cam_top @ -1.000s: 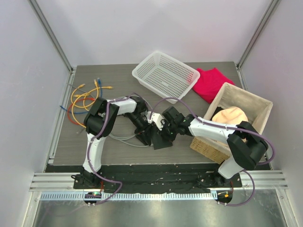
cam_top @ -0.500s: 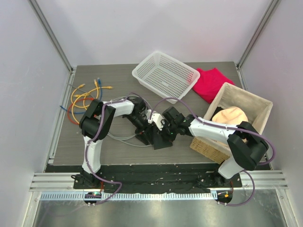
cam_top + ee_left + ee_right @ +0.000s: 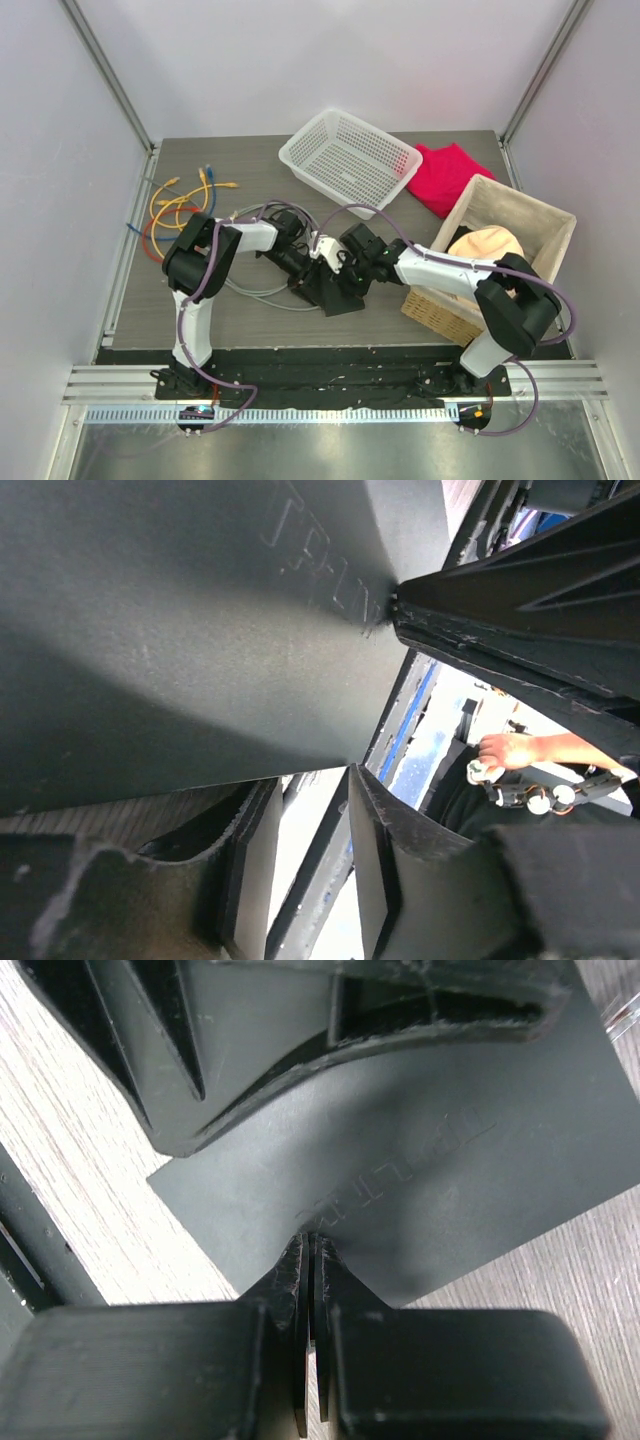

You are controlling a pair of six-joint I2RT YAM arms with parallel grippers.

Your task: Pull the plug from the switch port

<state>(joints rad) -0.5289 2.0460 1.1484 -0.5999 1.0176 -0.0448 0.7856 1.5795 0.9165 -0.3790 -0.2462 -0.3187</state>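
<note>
The switch [image 3: 337, 291] is a flat matte-black box on the table between both arms. It fills the upper left of the left wrist view [image 3: 170, 630] and the middle of the right wrist view [image 3: 450, 1150]. My right gripper [image 3: 312, 1238] is shut, its tips pressing on the switch's top face by the embossed letters. My left gripper [image 3: 312, 820] is open at the switch's left edge, with nothing between its fingers [image 3: 375, 865]. A clear piece [image 3: 625, 1018] at the switch's far corner may be the plug. Grey cable [image 3: 258, 291] runs left from the switch.
A white mesh basket [image 3: 350, 157] stands at the back, with a red cloth [image 3: 445, 176] to its right. A wicker box [image 3: 505, 235] with a tan object stands at the right. Coloured cables [image 3: 180, 205] lie at the left.
The left arm's elbow has swung left and its gripper has slid in closer along the switch's left edge. The right gripper stays pressed on the switch.
</note>
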